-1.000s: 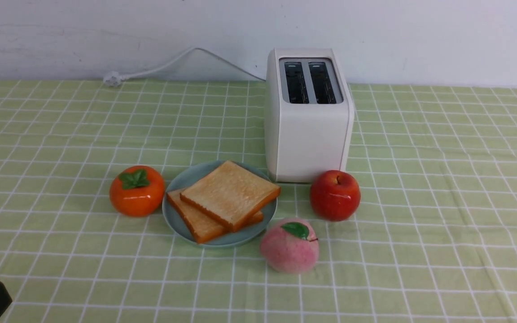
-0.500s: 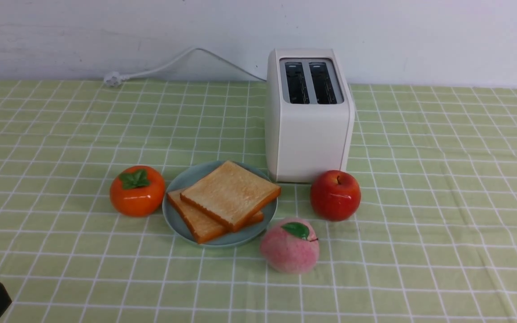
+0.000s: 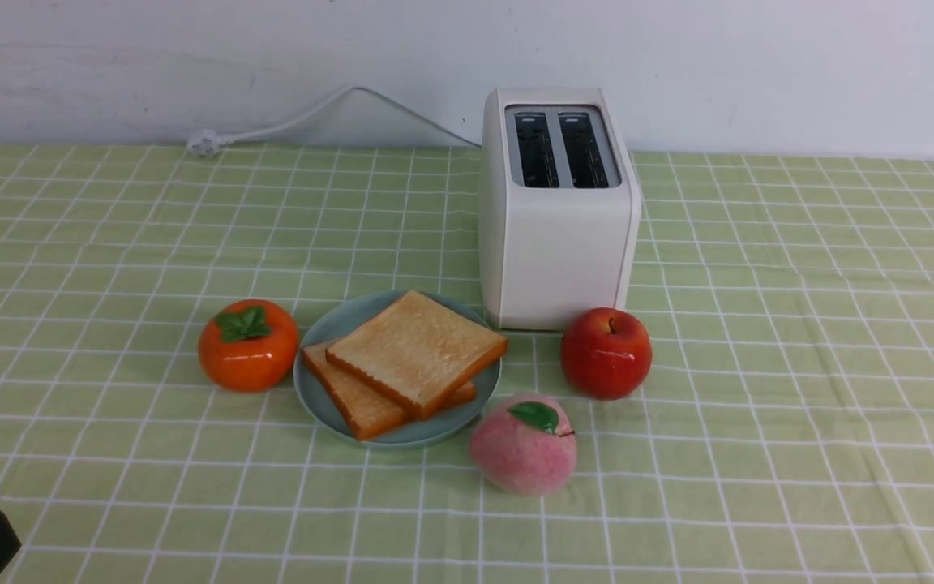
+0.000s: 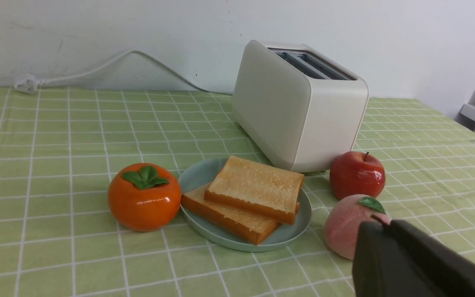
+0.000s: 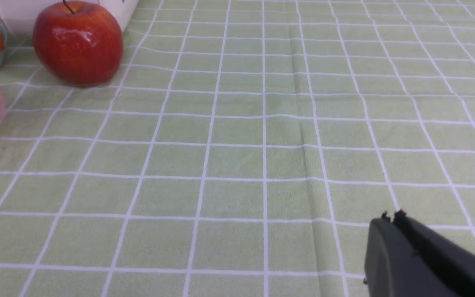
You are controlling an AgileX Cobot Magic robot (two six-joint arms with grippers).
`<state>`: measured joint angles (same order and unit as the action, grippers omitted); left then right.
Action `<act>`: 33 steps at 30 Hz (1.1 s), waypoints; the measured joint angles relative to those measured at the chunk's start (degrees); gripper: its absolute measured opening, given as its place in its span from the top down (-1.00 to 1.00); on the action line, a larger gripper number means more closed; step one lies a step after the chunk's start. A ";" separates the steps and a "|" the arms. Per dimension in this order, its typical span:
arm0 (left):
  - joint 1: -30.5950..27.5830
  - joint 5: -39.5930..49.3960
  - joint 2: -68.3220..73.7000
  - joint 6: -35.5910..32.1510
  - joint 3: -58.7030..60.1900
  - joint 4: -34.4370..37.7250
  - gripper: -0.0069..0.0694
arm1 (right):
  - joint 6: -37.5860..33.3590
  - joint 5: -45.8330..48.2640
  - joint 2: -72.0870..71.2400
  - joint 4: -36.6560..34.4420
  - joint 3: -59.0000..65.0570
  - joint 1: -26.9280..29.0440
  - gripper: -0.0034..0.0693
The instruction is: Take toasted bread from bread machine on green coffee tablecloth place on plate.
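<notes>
Two toast slices (image 3: 410, 361) lie stacked on the plate (image 3: 321, 324) before the toaster (image 3: 556, 243); both grippers, left (image 4: 379, 225) and right (image 5: 390, 218), closed, empty.

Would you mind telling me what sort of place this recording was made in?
Probably a staged breakfast table in a lab, not a real kitchen: a toaster with its cord lying unplugged, two slices of toast on a plate, glossy fake-looking fruit, and a bare white wall behind.

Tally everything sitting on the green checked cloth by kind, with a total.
Square golden toast slices: 2
Round pale blue-green plate: 1
Boxy white two-slot toaster: 1
Glossy orange persimmon: 1
Shiny red apple: 1
Fuzzy pink peach: 1
Total: 7
</notes>
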<state>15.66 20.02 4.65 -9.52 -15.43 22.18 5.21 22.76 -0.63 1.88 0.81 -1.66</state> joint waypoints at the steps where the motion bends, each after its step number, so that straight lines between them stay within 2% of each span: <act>1: 0.00 0.00 0.00 0.00 0.00 0.00 0.78 | 0.00 0.00 0.00 0.00 0.00 0.00 0.92; 9: -0.17 -3.43 -1.99 0.00 3.16 -2.21 0.77 | 0.00 0.00 0.00 0.06 0.00 0.00 0.92; 17: -8.18 -6.24 -5.23 2.85 14.12 -2.28 0.85 | 0.00 0.00 0.00 0.06 0.00 0.00 0.90; 23: -10.99 2.68 -5.23 2.32 17.12 -0.70 0.85 | 0.00 0.00 0.00 0.06 0.00 0.00 0.90; 33: -10.99 3.18 -5.23 2.17 17.12 -0.17 0.85 | 0.00 0.00 0.00 0.06 0.00 0.00 0.86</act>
<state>4.67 23.20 -0.58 -7.35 1.69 22.01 5.21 22.76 -0.63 1.94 0.81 -1.66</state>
